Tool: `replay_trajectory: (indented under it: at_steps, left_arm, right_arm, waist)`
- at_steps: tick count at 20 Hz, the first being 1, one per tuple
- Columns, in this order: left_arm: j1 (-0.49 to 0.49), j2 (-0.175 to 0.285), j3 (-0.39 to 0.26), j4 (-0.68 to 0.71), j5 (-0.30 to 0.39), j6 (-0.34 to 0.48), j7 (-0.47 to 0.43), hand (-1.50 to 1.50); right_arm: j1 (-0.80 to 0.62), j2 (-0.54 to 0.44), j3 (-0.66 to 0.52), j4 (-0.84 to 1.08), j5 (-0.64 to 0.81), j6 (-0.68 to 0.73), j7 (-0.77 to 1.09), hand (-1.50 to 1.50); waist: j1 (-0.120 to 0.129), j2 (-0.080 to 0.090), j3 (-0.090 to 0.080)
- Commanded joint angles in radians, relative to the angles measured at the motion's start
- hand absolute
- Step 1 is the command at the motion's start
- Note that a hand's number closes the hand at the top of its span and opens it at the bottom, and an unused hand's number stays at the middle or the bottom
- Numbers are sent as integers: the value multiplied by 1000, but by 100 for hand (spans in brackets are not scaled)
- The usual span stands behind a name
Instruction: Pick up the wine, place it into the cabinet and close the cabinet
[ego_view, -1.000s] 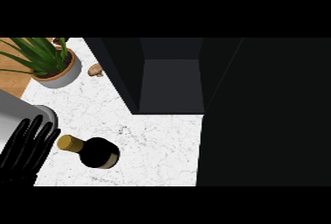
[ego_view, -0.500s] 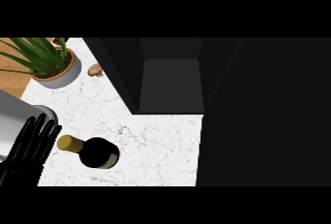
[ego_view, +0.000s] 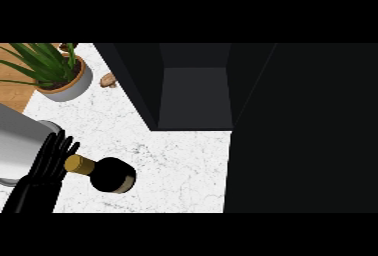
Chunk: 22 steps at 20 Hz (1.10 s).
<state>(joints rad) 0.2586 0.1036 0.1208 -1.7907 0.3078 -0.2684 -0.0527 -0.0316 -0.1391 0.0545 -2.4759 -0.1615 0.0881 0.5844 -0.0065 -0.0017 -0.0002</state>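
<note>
1. At the far left a potted plant (ego_view: 63, 82) stands on the table (ego_view: 173, 165). Nearer, a grey rounded shape (ego_view: 18, 150) sits at the left edge; I cannot tell what it is.
2. The left robot hand (ego_view: 43, 172) comes in at the near left, fingers straight and a little spread, curled round nothing. It lies just left of the bottle's gold cap; whether it touches the cap is unclear. The right robot hand is out of view.
3. The wine (ego_view: 112, 176) stands upright on the table, just right of that hand, nearer and further left than the cabinet's opening.
4. The cabinet (ego_view: 196, 95) stands open at the far centre, its inside dark. The dark panel (ego_view: 303, 130) on the right is probably its door.
5. Risks, as I judge them:
   - A sideways nudge at the cap from straight fingers could topple the tall bottle.
   - A hold taken high on the neck could let the body swing and strike the cabinet's near edge on the way in.
</note>
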Motion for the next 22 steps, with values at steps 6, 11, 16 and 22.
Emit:
replay_trajectory:
  at_steps: [6, 11, 16, 22]
  left_arm:
    - [-31, 3, -2, 191, -43, -90, -135, -150]
    - [-91, -15, -1, 228, -55, -59, -133, -150]
    - [-88, -15, 6, 343, -87, -98, -238, -150]
    - [-165, -22, -1, 453, -139, -78, -285, -150]
  right_arm:
    - [57, 13, -26, -149, -90, 12, 48, -150]
    - [-43, -22, -88, -146, -151, 0, 132, -150]
    - [-50, 11, -50, -110, -87, -7, 104, -150]
    - [12, 56, 26, -131, -25, -4, 78, -150]
  waist:
    - [0, 0, 0]
    - [2, 0, 0]
    - [5, 1, 0]
    - [0, 1, 0]
